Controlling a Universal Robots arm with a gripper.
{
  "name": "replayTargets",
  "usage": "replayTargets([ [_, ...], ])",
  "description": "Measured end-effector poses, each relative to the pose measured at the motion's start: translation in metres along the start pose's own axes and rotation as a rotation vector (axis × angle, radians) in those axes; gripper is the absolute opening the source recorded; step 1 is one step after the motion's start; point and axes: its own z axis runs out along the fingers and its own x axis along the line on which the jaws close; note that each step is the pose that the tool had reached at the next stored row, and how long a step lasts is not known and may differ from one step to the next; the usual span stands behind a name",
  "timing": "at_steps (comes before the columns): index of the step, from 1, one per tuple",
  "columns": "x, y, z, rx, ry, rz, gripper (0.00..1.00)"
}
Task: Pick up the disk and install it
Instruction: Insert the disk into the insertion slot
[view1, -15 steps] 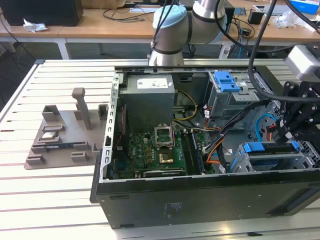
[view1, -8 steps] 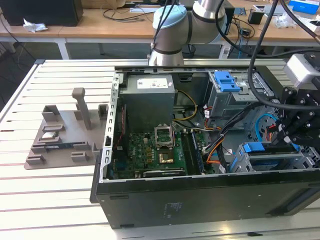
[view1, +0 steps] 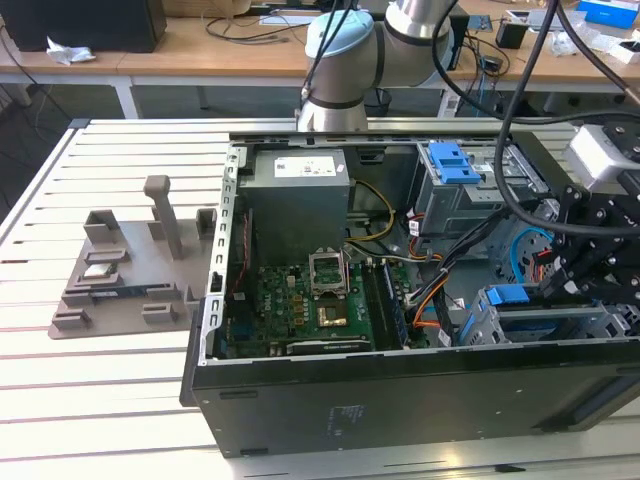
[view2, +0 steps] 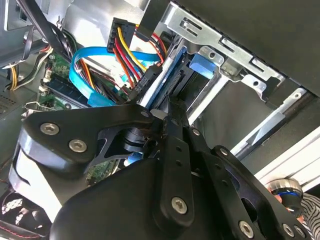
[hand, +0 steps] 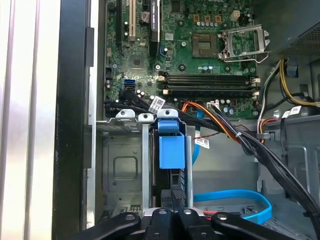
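Observation:
The disk (view1: 508, 296) stands on edge in the metal drive cage (view1: 565, 325) at the open computer case's corner on the exterior view's right. Its bright blue carrier (hand: 171, 150) shows between the cage's rails in the first wrist view. My gripper (view1: 556, 290) reaches down into that cage from the exterior view's right. Its black fingers (hand: 173, 196) come together on the disk's thin end. In the second wrist view the fingertips (view2: 169, 111) meet at the disk's connector edge (view2: 174, 77), beside the blue carrier tab (view2: 206, 62).
The case holds a green motherboard (view1: 300, 300), a grey metal box (view1: 298, 200) and a second cage with a blue latch (view1: 452, 160). Black, orange and light blue cables (hand: 240, 200) run close to the cage. A grey fixture (view1: 130, 265) lies on the slatted table.

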Motion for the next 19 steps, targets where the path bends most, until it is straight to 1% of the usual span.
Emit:
replayTargets([
  [3,0.0000,-0.0006,0.0008,-0.0002,-0.0012,0.000,0.11],
  [4,-0.0003,-0.0004,-0.0021,-0.0002,-0.0038,0.000,0.11],
  [5,-0.0007,0.0006,-0.0101,-0.0003,-0.0016,0.000,0.11],
  [9,-0.0019,0.0028,-0.0287,-0.0003,-0.0012,0.000,0.11],
  [10,-0.0027,0.0040,-0.0390,-0.0002,-0.0010,0.000,0.11],
  [11,-0.0030,0.0048,-0.0454,-0.0002,-0.0011,0.000,0.11],
  [12,-0.0039,0.0063,-0.0579,-0.0002,-0.0009,0.000,0.11],
  [13,-0.0044,0.0072,-0.0664,-0.0002,-0.0009,0.000,0.11],
  [16,-0.0058,0.0097,-0.0867,-0.0002,-0.0010,0.000,0.11],
  [17,-0.0064,0.0106,-0.0948,-0.0002,-0.0007,0.000,0.11],
  [19,-0.0068,0.0113,-0.1004,-0.0003,-0.0009,0.000,0.11],
])
